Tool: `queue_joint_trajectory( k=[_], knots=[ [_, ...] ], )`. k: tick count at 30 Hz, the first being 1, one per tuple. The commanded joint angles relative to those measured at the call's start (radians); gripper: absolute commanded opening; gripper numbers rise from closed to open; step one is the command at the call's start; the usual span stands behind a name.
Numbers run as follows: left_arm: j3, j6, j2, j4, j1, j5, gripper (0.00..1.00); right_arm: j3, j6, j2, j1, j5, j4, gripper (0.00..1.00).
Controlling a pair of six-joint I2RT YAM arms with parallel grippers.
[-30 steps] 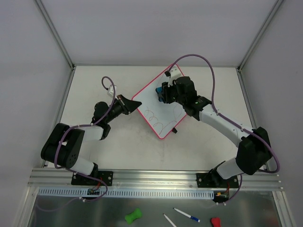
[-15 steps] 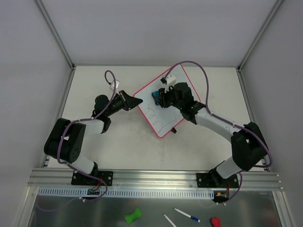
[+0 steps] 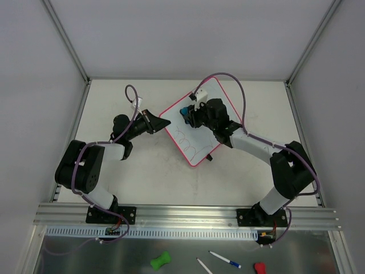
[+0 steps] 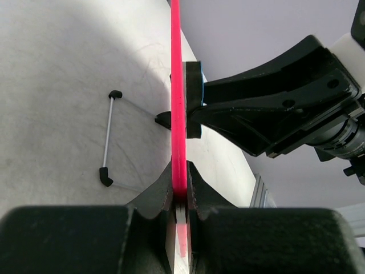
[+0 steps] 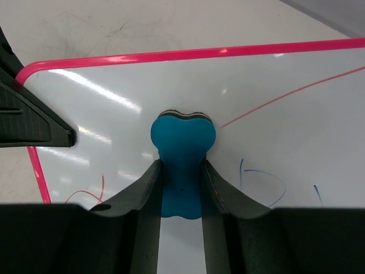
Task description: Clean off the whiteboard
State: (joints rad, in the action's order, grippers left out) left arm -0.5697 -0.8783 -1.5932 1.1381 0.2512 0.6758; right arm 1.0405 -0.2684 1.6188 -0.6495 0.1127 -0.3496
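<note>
The whiteboard (image 3: pixel 199 155) is held up as a diamond above the middle of the table, white with a pink rim (image 4: pixel 177 85). Red loops (image 3: pixel 185 138) mark its lower half. A red line (image 5: pixel 285 97) and a blue scribble (image 5: pixel 263 178) show in the right wrist view. My left gripper (image 3: pixel 161 121) (image 4: pixel 179 191) is shut on the board's left corner, both jaws pinching the rim. My right gripper (image 3: pixel 191 114) (image 5: pixel 182 171) is shut on a blue eraser (image 5: pixel 182 142) (image 3: pixel 185 112), which is pressed flat on the board near that corner.
A thin wire stand with black ends (image 4: pixel 108 137) sticks out from the back of the board, and a small black clip (image 3: pixel 211 157) sits at its lower right edge. Below the rail lie a green object (image 3: pixel 160 261), pens (image 3: pixel 224 260) and a red object (image 3: pixel 259 267).
My right gripper has slid the eraser leftward across the board, closer to the corner that the left gripper holds. The board has shifted slightly with it.
</note>
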Motion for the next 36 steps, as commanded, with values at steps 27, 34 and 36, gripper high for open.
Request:
queue_joint_trajectory(
  k=[27,34,36],
  knots=[
    [-0.021,0.151,0.113,-0.178,0.007,0.137,0.0,0.567,0.12,0.369,0.372,0.116,0.382,0.01],
    [-0.032,0.148,0.095,-0.172,0.008,0.142,0.0,0.592,0.104,0.368,0.389,0.219,0.38,0.0],
    [-0.036,0.144,0.088,-0.172,0.008,0.145,0.0,0.587,0.08,0.357,0.389,0.222,0.38,0.0]
  ],
)
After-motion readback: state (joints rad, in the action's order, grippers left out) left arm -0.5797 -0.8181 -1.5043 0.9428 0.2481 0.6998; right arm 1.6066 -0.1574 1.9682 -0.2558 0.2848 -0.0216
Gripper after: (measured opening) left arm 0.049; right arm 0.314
